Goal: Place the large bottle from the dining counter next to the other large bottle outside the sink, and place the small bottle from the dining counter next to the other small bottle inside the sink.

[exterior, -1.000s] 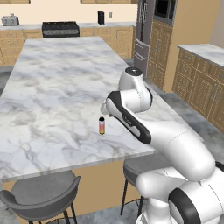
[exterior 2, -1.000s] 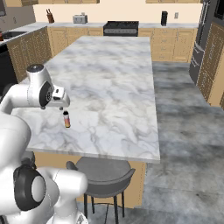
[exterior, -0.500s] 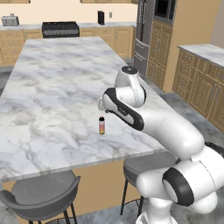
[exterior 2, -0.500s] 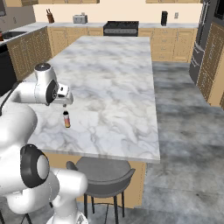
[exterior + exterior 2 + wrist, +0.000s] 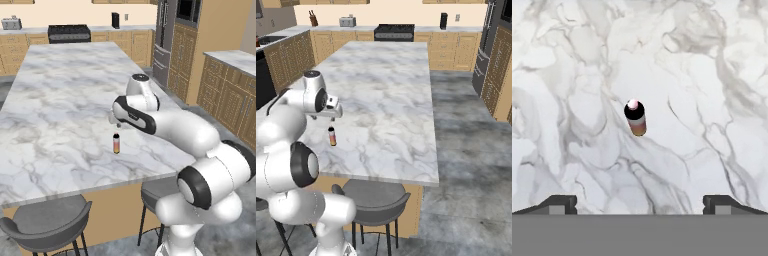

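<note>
Rendered kitchen: tan wood cabinets along the far wall, a black stove point(image 5: 69, 33) at the back, a tall steel fridge point(image 5: 165, 37) to the right in the left base view, grey stone floor point(image 5: 466, 150)

Long white-and-grey marble bench point(image 5: 60, 100) on a tan base, running away from the cameras; grey stools point(image 5: 373, 200) tucked under the near edge

White arm point(image 5: 165, 125) reaching over the near part of the bench, swung further forward and across than a second ago, elbow now higher and stretched out rather than folded up beside the base; same camera position, same bench framing in both base views

Jaws point(image 5: 640, 202) spread wide, holding nothing, tips well apart at the bottom of the hand view; hand hanging above the marble, just above and slightly behind the small bottle in the base views, no closer over it than in the earlier frames

Small bottle point(image 5: 116, 143) upright on the bench near the front edge, black cap, pale pink body fading to orange at the foot; untouched, in the same spot on the marble as before; seen almost cap-on from above in the hand view point(image 5: 635, 116), roughly centred between the two tips but well clear of them, leaning toward lower right only by perspective

Also in the right base view point(image 5: 332, 136), just below the hand, apart from it
</note>
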Tool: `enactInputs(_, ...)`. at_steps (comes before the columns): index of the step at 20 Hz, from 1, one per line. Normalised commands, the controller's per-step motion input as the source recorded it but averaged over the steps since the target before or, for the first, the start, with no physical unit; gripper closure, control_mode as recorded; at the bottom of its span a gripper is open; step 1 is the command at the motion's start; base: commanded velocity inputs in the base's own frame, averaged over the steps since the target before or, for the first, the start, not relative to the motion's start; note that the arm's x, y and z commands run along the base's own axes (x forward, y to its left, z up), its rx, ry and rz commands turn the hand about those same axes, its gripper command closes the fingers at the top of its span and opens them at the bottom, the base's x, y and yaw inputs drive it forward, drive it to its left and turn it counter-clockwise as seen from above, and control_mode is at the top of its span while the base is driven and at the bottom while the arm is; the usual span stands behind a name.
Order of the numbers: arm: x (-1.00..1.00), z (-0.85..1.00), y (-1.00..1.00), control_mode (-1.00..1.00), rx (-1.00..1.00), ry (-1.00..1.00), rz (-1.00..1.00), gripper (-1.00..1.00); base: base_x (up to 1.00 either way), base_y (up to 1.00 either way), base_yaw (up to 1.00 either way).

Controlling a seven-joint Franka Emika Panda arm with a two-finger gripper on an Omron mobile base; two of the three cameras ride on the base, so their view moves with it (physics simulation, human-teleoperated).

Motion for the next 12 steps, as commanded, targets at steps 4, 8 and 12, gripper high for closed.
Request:
enactInputs(4, 0.3, -0.29, 0.0, -1.0, 0.0, 0.0, 0.0, -1.0, 0.0, 0.0, 0.0)
enactInputs(8, 0.16, -0.31, 0.13, -1.0, 0.0, 0.0, -0.01, -1.0, 0.0, 0.0, 0.0)
enactInputs(12, 0.07, -0.15, 0.26, -1.0, 0.0, 0.0, -0.02, -1.0, 0.0, 0.0, 0.0)
